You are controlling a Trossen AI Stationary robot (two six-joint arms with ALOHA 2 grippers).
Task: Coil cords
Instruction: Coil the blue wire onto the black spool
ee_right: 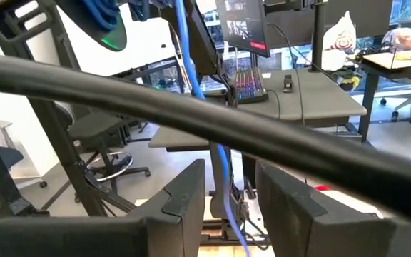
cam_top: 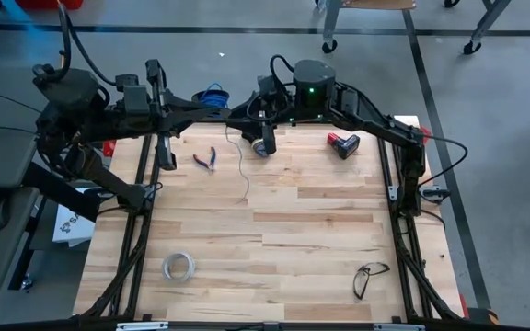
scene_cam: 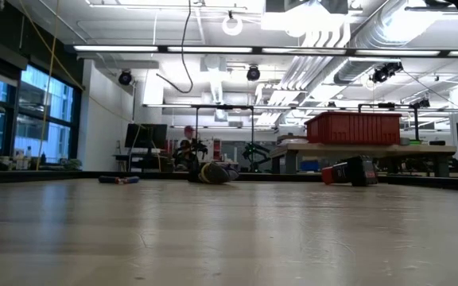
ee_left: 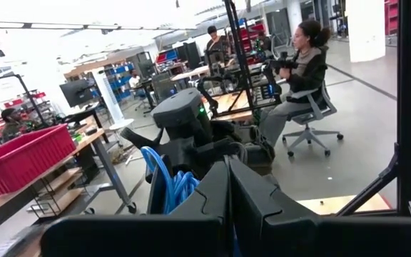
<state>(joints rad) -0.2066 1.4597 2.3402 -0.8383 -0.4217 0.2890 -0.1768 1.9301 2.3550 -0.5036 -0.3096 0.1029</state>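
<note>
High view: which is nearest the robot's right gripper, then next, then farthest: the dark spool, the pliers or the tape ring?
1. Dark spool, back middle, close by the right gripper.
2. Pliers, back left.
3. Tape ring, front left.

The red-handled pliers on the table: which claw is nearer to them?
The left claw, shut, hangs high above the red-handled pliers, on the side toward the table's left edge. The right claw is farther away on their opposite side, by the thin wire.
</note>
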